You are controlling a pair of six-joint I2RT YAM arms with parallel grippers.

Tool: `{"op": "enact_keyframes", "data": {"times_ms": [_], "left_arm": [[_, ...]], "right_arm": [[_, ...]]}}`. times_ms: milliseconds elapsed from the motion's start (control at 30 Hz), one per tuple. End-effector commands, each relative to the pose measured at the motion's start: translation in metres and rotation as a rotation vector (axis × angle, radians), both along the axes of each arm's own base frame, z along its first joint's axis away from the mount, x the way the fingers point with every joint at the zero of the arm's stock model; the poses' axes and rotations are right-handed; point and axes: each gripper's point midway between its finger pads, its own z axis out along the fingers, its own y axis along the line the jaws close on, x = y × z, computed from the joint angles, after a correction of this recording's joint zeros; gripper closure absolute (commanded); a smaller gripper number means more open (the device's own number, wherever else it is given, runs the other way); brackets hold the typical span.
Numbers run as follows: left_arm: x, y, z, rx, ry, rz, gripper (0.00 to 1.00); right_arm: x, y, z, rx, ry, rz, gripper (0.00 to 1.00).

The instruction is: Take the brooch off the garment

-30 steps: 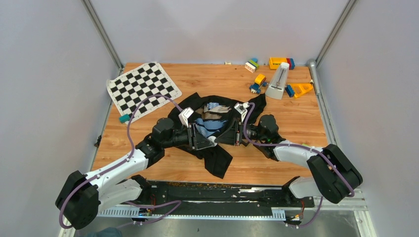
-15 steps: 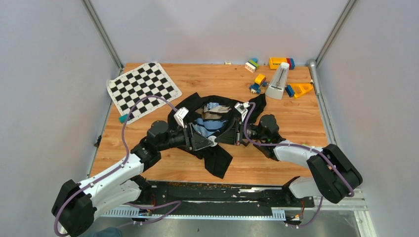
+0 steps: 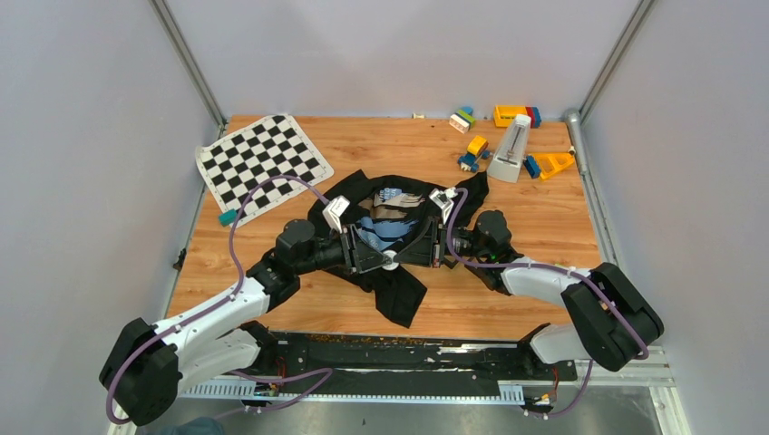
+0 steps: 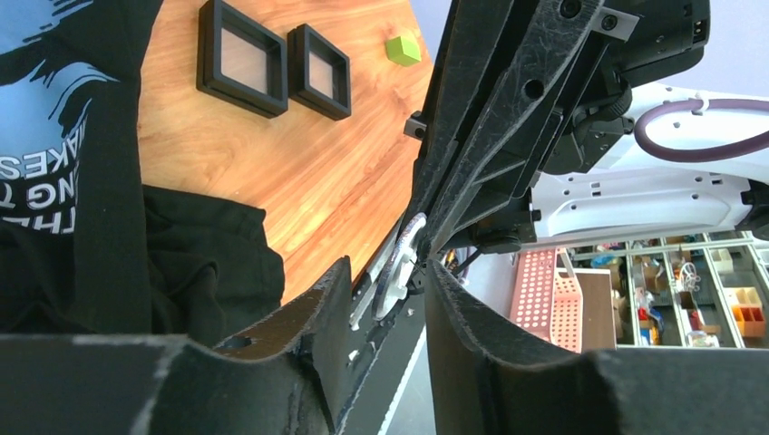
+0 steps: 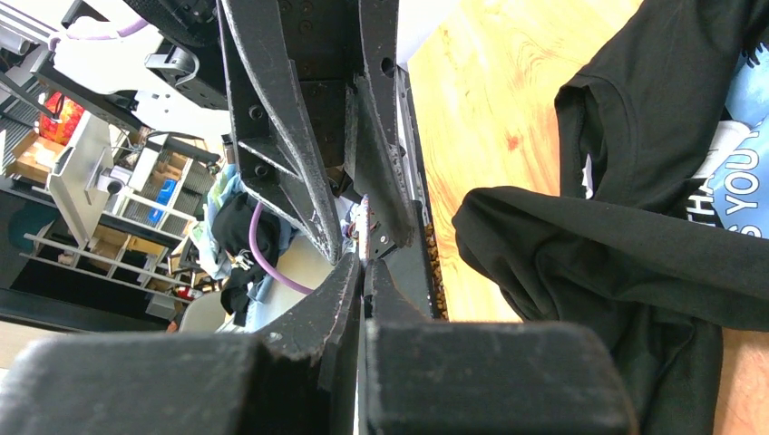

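Observation:
The garment [image 3: 399, 294], black with a blue and brown print, lies crumpled mid-table; it also shows in the wrist views as garment [image 4: 199, 272] and garment [image 5: 635, 254]. Both grippers meet tip to tip just above its near part. The brooch [image 4: 399, 272], a tiny silvery-white piece, sits at the tips of my right gripper [image 3: 401, 256], whose jaws are pressed together [image 5: 364, 258]. My left gripper [image 4: 388, 265] has a finger on either side of the brooch, and a gap shows between the left finger and the piece.
Two small square black trays [image 4: 240, 59] and a green cube [image 4: 403, 49] sit on the wood by the right arm. At the back lie a chequered mat [image 3: 263, 163], toy blocks [image 3: 472, 145] and a white metronome-like object [image 3: 512, 149]. A teal block [image 3: 228, 217] lies left.
The left gripper stayed at the right gripper's tips with slightly narrower jaws. The right arm has not moved.

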Motion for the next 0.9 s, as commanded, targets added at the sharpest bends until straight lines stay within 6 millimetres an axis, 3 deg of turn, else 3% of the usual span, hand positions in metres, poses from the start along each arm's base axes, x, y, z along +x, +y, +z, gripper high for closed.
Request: {"op": "enact_keyframes", "data": {"times_ms": [0, 133, 400, 600, 700, 800, 867], "left_arm": [[0.006, -0.004, 0.018, -0.046, -0.057, 0.007, 0.59], [0.006, -0.004, 0.019, -0.048, -0.058, 0.010, 0.59], [0.007, -0.006, 0.016, -0.043, -0.055, 0.004, 0.79], [0.008, -0.006, 0.013, -0.031, -0.053, 0.005, 0.86], [0.009, -0.005, 0.009, -0.004, -0.048, 0.007, 0.85], [0.009, -0.005, 0.009, 0.004, -0.043, 0.007, 0.70], [0.009, -0.003, 0.011, -0.002, -0.046, 0.017, 0.67]], "right_arm": [[-0.001, -0.001, 0.007, 0.029, -0.039, 0.009, 1.00], [0.000, -0.001, 0.008, 0.030, -0.040, 0.010, 1.00], [-0.001, -0.001, 0.008, 0.030, -0.041, 0.013, 1.00], [-0.001, 0.000, 0.008, 0.029, -0.041, 0.012, 1.00], [0.001, 0.000, 0.006, 0.024, -0.037, 0.009, 1.00], [0.001, 0.000, 0.006, 0.023, -0.040, 0.005, 1.00], [0.001, -0.001, 0.007, 0.023, -0.042, 0.001, 1.00]]}}
